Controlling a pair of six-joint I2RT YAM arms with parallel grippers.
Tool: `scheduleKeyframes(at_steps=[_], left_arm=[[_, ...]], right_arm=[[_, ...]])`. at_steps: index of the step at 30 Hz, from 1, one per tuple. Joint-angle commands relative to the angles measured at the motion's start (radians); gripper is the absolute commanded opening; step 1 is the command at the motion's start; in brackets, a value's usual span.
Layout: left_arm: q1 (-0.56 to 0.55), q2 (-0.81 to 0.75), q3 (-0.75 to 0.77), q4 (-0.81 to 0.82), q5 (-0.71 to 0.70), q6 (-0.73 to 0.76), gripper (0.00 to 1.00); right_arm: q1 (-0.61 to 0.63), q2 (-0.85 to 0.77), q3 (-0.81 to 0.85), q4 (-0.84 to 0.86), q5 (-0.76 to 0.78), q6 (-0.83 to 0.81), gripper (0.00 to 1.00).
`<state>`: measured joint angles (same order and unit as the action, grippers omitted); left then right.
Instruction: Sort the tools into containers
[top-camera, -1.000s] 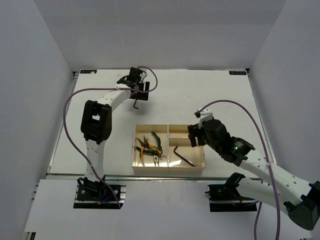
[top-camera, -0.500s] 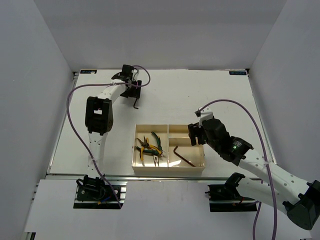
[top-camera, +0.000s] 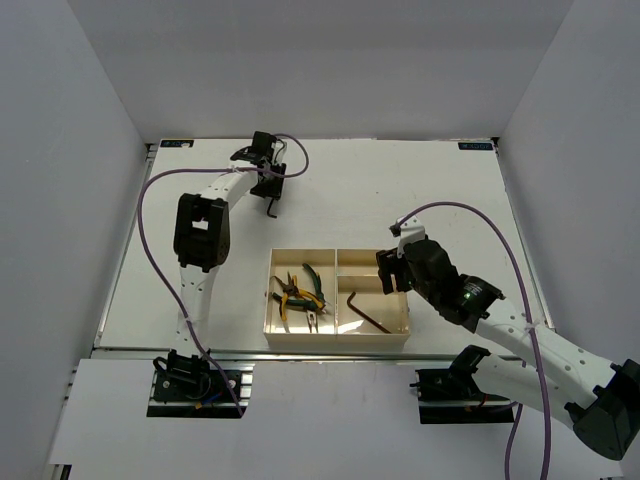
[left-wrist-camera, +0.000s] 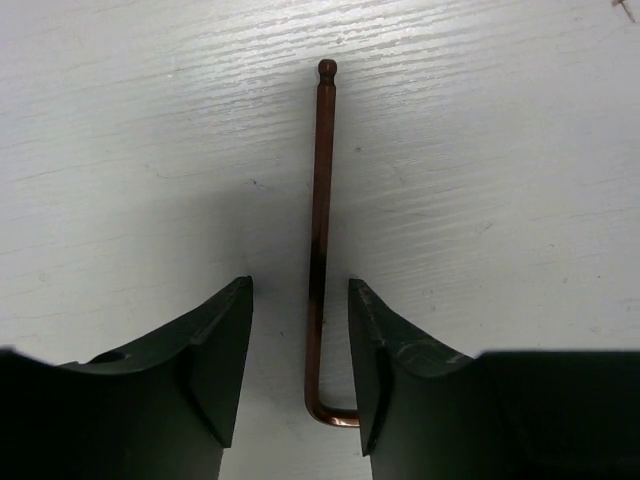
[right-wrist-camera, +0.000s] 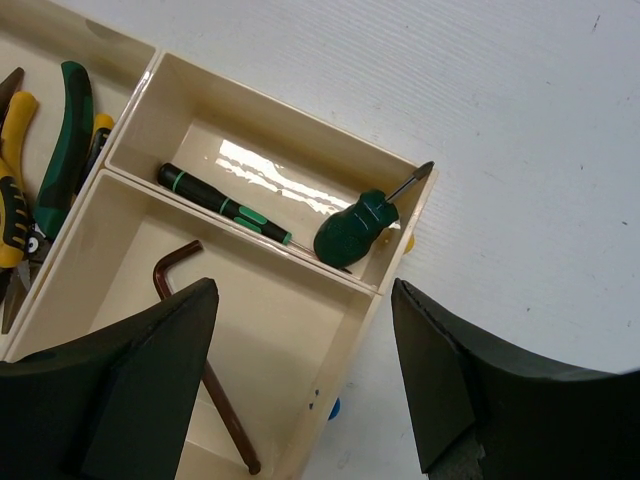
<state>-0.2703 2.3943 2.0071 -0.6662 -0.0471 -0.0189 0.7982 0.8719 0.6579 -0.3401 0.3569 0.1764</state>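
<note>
- Coppery hex key (left-wrist-camera: 319, 230) lies between the half-parted jaws of my left gripper (left-wrist-camera: 298, 290), touched by neither.
- My right gripper (right-wrist-camera: 302, 290) hangs spread wide, holding nothing, above the tray (right-wrist-camera: 290, 108).

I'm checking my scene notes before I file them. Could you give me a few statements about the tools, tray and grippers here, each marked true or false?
1. A loose hex key lies on the table between the left gripper's fingers. True.
2. The left gripper is clamped on that key. False: its jaws stand apart from the shaft on both sides.
3. The pliers lie in the tray's large compartment. True.
4. The screwdrivers share a compartment with the second hex key. False: a divider separates them.
5. The right gripper holds a screwdriver. False: it is open and empty above the tray.
</note>
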Motion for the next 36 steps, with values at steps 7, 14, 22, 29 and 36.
scheduleKeyframes(at_steps=[7, 14, 22, 29, 36], left_arm=[[-0.004, 0.048, 0.042, -0.154, 0.041, 0.002, 0.23], [0.017, -0.058, -0.068, -0.050, 0.098, -0.012, 0.00], [0.017, -0.207, -0.125, 0.028, 0.121, -0.004, 0.00], [0.005, -0.383, -0.241, 0.118, 0.153, 0.011, 0.00], [-0.004, -0.573, -0.340, 0.171, 0.265, 0.005, 0.00]], right_arm=[[-0.005, -0.042, 0.011, 0.000, 0.004, 0.009, 0.76], [-0.004, -0.063, 0.003, -0.014, 0.007, 0.012, 0.76], [-0.004, -0.091, -0.018, -0.014, 0.010, 0.021, 0.77], [-0.004, -0.114, -0.033, -0.005, 0.013, 0.029, 0.78], [-0.002, -0.172, -0.040, -0.007, 0.043, 0.034, 0.80]])
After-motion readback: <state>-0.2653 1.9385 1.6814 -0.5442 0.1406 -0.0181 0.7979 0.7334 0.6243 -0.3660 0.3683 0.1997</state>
